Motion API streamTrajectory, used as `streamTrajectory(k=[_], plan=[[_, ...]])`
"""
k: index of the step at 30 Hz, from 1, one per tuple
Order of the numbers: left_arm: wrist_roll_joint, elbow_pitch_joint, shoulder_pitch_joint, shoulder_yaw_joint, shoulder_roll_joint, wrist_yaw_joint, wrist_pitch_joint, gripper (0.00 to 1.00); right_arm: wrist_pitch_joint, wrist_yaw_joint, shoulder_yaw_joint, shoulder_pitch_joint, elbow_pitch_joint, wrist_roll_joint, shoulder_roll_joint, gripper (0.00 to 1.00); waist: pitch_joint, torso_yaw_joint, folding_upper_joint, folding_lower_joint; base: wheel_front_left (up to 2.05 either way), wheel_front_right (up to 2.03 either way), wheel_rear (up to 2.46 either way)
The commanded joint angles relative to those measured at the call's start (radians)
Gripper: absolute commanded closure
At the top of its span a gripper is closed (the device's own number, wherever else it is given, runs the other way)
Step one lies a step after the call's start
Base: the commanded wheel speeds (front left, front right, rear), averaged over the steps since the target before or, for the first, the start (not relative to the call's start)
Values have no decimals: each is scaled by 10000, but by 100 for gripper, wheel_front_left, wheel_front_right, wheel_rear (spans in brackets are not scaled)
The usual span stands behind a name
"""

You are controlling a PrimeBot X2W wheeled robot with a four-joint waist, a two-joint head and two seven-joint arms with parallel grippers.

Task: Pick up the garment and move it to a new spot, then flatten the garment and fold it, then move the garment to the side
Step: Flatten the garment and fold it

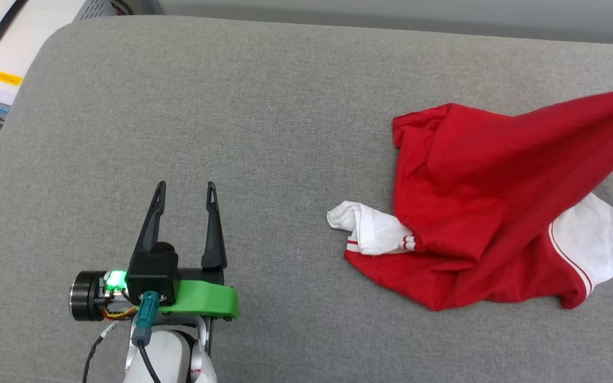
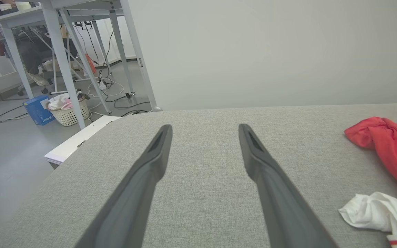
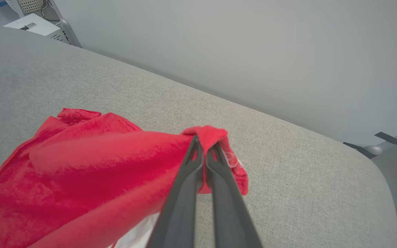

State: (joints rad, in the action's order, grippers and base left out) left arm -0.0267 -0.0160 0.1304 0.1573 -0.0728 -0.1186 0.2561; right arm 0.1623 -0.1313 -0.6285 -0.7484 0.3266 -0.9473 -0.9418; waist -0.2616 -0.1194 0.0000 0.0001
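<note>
the garment [image 1: 477, 213], a red jersey with white sleeves, lies crumpled in the right half of the head view on the grey padded surface [image 1: 264, 106]. one stretch of its red cloth is drawn up and out toward the upper right edge of the frame. one white sleeve [image 1: 373, 231] with red stripe trim sticks out at the heap's lower left, and the other white sleeve [image 1: 599, 242] lies at its lower right. in the right wrist view the right gripper [image 3: 205, 144] sits at the centre of the frame, its two dark fingers pressed together on a bunched fold of the red cloth, which is raised off the surface there. the left gripper [image 1: 186, 185] is at the lower left of the head view, well apart from the garment. its fingers are spread wide with nothing between them, over bare grey fabric.
</note>
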Motion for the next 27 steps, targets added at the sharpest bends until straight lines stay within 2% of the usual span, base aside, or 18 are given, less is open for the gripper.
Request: streamTrajectory(k=[1, 8, 13, 17, 19, 21, 22, 27], plan=[[82, 9, -112, -13, -67, 47, 57, 0, -5, 6, 270, 434, 307, -72, -48, 100, 9, 0, 0, -1, 0, 0, 0], [87, -40, -106, 22, -59, 116, 57, 0, 393, 6, 1406, 2108, 2360, -318, 263, 100, -25, -93, 0, -1, 0, 0, 0], [96, -86, -44, 73, -47, 165, 57, 0, 634, 6, 1726, 2963, 4047, -311, 591, 100, -64, -226, 0, -1, 0, 0, 0], [105, -139, -77, 47, -70, 167, 57, 0, 777, 6, 1798, 3310, 4583, -450, 991, 100, 11, -218, 0, -1, 0, 0, 0], [111, -189, -123, 38, -95, 175, 57, 0, 503, 6, 1916, 3324, 4635, -482, 1149, 100, 118, -162, 0, -1, 0, 0, 0], [121, -246, -179, 51, -124, 200, 57, 0, 100, 6, 2044, 3313, 4584, -479, 1279, 85, 264, -111, 0, -1, 0, 0, 0], [123, -271, -201, 58, -137, 213, 57, 0, -202, 6, 2090, 3300, 4528, -375, 1274, 0, 331, -92, 0, -1, 0, 0, 0], [114, -354, -324, 28, -266, 282, 57, 0, -2567, 6, 2648, 3155, 4233, 685, 1311, 0, 762, 72, 0, -1, 0, 0, 0]])
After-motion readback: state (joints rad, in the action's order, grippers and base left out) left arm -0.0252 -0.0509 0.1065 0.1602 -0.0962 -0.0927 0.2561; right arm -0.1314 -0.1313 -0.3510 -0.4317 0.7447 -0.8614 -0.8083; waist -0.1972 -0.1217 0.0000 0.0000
